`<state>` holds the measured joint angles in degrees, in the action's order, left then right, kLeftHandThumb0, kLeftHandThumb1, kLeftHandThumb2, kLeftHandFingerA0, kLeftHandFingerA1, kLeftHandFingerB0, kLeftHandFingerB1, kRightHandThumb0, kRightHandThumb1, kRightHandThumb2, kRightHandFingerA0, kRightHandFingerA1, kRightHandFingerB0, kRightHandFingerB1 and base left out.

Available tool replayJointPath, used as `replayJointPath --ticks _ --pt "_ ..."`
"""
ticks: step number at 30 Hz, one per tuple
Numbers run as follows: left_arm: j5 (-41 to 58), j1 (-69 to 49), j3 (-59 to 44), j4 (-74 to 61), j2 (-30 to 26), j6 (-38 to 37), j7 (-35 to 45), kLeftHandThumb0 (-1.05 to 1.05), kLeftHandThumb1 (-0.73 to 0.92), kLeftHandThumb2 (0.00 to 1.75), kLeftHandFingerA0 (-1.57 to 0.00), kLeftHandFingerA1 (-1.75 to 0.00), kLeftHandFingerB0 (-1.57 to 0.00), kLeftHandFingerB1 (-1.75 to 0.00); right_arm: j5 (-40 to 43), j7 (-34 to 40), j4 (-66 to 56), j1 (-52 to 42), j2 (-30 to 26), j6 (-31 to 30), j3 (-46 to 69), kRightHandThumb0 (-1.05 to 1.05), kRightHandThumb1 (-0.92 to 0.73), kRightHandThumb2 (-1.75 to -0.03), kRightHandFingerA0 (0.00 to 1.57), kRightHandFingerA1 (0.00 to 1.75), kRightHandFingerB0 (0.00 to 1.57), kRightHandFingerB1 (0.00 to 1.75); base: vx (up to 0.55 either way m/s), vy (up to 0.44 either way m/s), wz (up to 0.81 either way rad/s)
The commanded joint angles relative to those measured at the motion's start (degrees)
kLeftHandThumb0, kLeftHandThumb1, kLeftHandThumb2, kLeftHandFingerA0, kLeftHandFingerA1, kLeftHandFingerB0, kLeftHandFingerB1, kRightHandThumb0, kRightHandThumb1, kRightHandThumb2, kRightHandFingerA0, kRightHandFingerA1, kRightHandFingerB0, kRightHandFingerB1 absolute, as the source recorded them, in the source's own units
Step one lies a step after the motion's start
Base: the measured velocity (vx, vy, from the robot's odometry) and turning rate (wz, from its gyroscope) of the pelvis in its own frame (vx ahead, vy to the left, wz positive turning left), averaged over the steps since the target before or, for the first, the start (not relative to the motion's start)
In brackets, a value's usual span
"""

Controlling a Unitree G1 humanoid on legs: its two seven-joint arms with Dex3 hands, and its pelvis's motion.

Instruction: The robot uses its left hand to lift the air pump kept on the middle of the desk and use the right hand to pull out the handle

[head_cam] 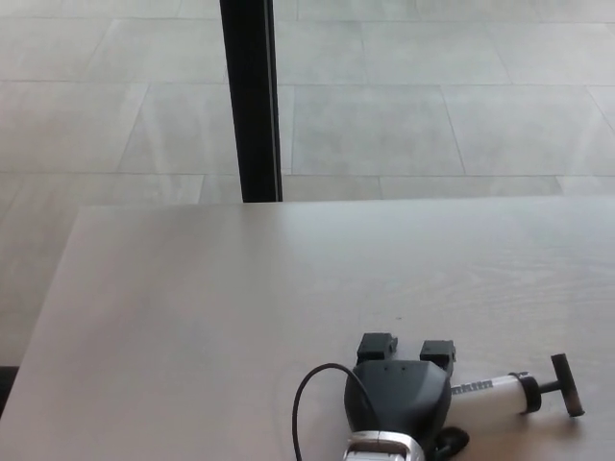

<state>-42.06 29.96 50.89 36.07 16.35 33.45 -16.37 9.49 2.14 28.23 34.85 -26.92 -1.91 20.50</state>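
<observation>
The air pump [495,395] lies on the desk [240,307] near its front edge. It has a white barrel and a black T-handle [566,384] that points right. My left hand [399,394] comes in from the bottom centre and rests back-up over the pump's left end, hiding that part. Only the barrel's right half and the handle stick out to the hand's right. A thin black cable [312,399] loops out from the wrist on the left. The pump still looks to be resting on the desk. My right hand does not show.
Beyond the desk's far edge, a black vertical post [252,96] stands on a floor of large grey tiles. The desk's left edge [48,317] slants toward the bottom left corner.
</observation>
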Motion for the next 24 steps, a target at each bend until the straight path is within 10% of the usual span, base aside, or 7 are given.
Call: replayJointPath --ticks 1,2,7,8,13,18,24 --pt "-2.7 1.2 1.6 4.3 1.3 -1.9 -1.0 -0.39 0.73 0.66 -0.76 -1.32 -0.24 -0.42 -1.2 1.7 0.9 1.3 0.3 0.0 -0.3 -0.52 -0.68 -0.6 0.5 0.6 0.44 0.39 0.0 0.0 0.0" --pt "-2.8 1.1 1.5 5.0 0.6 -3.9 -2.2 -0.22 0.67 0.76 -0.81 -1.57 -0.33 -0.46 -1.5 2.0 1.0 1.3 0.3 0.3 -0.4 -0.54 -0.55 -0.88 0.48 0.67 0.37 0.52 0.0 0.0 0.0" --pt "-4.4 0.9 2.0 5.3 -0.7 -6.8 -3.3 -0.21 0.65 0.86 -0.78 -1.59 -0.79 -1.05 -1.8 2.2 0.9 1.7 0.3 0.3 -0.6 -0.42 -0.67 -0.6 0.52 0.64 0.43 0.4 0.0 0.0 0.0" --pt "-4.5 0.8 1.9 5.5 -0.6 -7.1 -3.3 -0.2 0.66 0.9 -0.75 -1.61 -0.74 -1.1 -1.8 2.2 1.0 1.7 0.4 0.3 -0.5 -0.46 -0.55 -0.85 0.5 0.67 0.39 0.52 0.0 0.0 0.0" --pt "-5.5 1.7 1.7 8.1 -0.2 -8.4 -2.8 -0.24 0.68 0.96 -0.78 -1.6 -0.78 -1.02 -2.2 2.8 0.5 1.7 0.3 -0.2 -0.7 -0.46 -0.55 -0.85 0.5 0.67 0.39 0.52 0.0 0.0 0.0" --pt "-3.8 0.6 -1.6 7.8 -0.2 -10.1 -1.4 -0.2 0.67 1.02 -0.77 -1.75 -0.7 -1.42 -1.6 2.6 1.2 1.7 0.8 0.5 -0.3 -0.4 -0.67 -0.59 0.54 0.61 0.45 0.41 0.0 0.0 0.0" --pt "-3.5 -0.3 -4.1 5.4 -3.1 -13.4 -1.8 -0.22 0.72 0.91 -0.74 -1.75 -0.64 -1.37 -1.3 2.5 1.0 0.5 1.4 -0.1 0.1 -0.43 -0.55 -0.84 0.52 0.66 0.4 0.52 0.0 0.0 0.0"
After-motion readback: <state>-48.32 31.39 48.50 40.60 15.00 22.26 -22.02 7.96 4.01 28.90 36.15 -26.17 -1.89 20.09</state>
